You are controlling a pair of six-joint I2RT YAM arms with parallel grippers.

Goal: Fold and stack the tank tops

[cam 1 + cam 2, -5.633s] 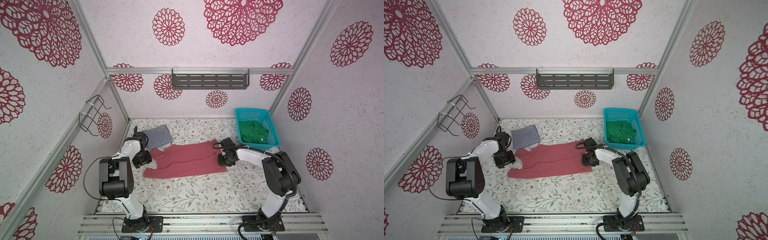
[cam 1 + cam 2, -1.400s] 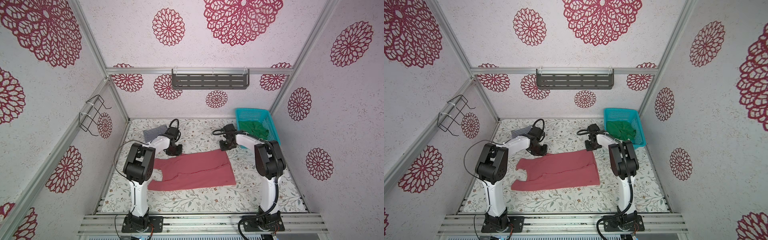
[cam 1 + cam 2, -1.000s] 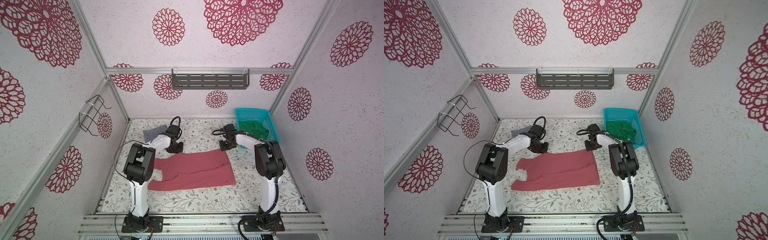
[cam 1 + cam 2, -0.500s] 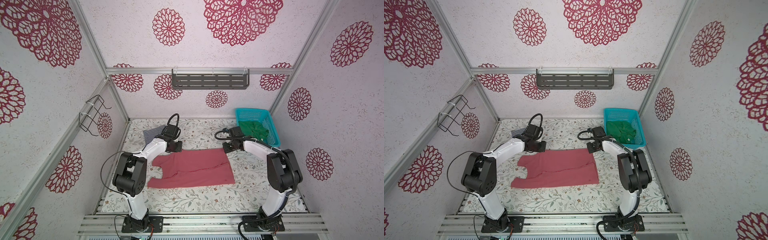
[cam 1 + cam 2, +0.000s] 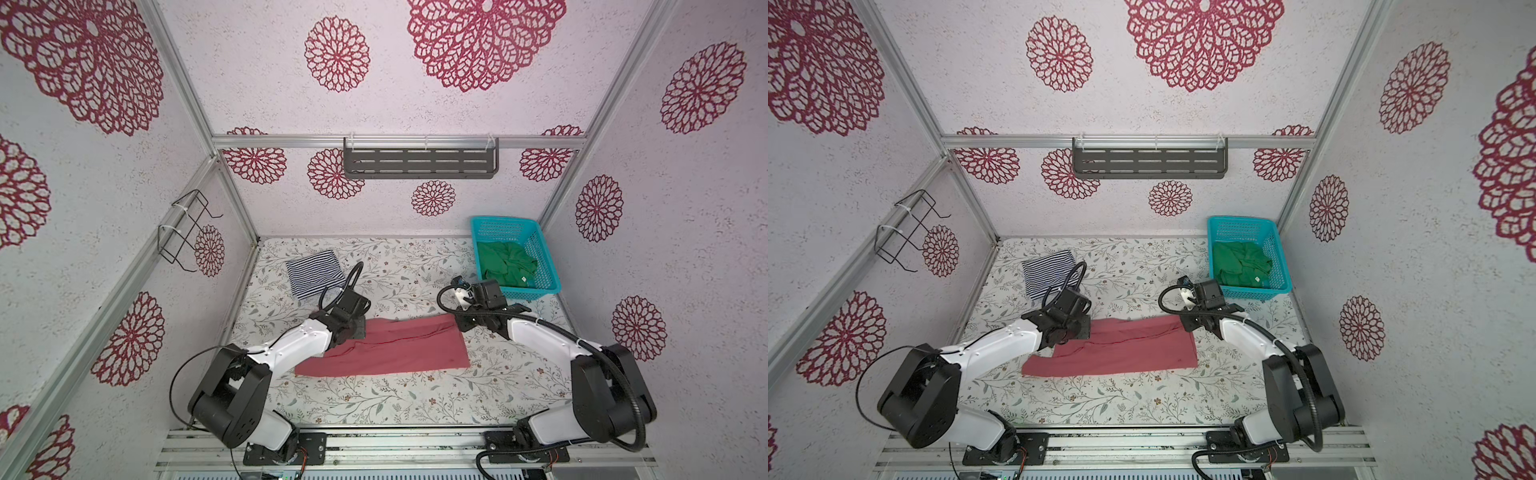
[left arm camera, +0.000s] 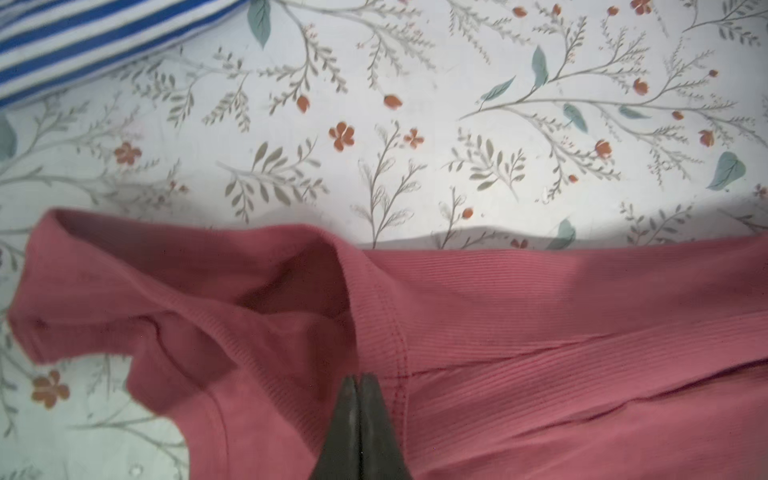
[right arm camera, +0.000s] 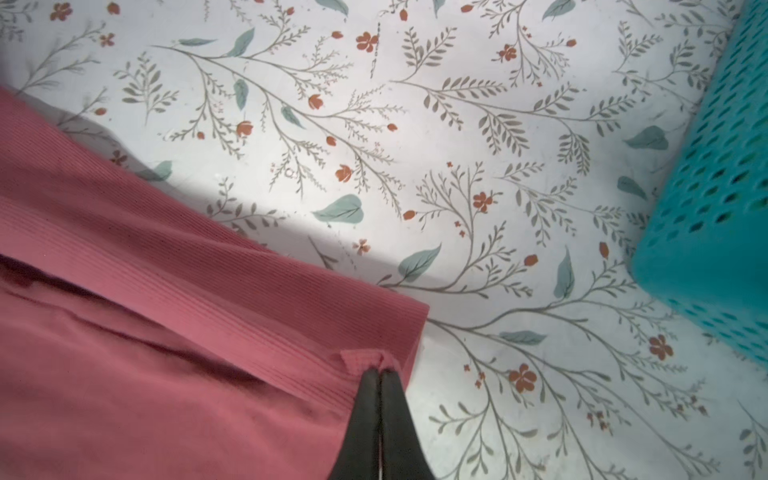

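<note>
The table (image 5: 374, 399) is covered with a pale cloth printed with leafy sprigs and small orange flowers. It sits inside a booth whose white textured walls (image 5: 415, 104) carry large red flower medallions. A grey slotted shelf (image 5: 419, 164) hangs on the back wall, a black wire rack (image 5: 187, 228) hangs on the left wall, and a metal rail (image 5: 395, 444) along the table's front edge bears both arm bases.

The red-pink tank top (image 5: 395, 349) lies across the middle of the table, its far edge doubled over toward the front. The left gripper (image 6: 358, 380) is clenched on the fabric beside an armhole seam at the top's left end. The right gripper (image 7: 380, 374) is clenched on a small tuck of hem at its far right corner.

The striped tank top (image 5: 313, 276) lies folded near the table's far left corner. The green tank top (image 5: 507, 266) sits crumpled in the teal mesh basket (image 5: 496, 226) at the far right corner, well apart from both.
</note>
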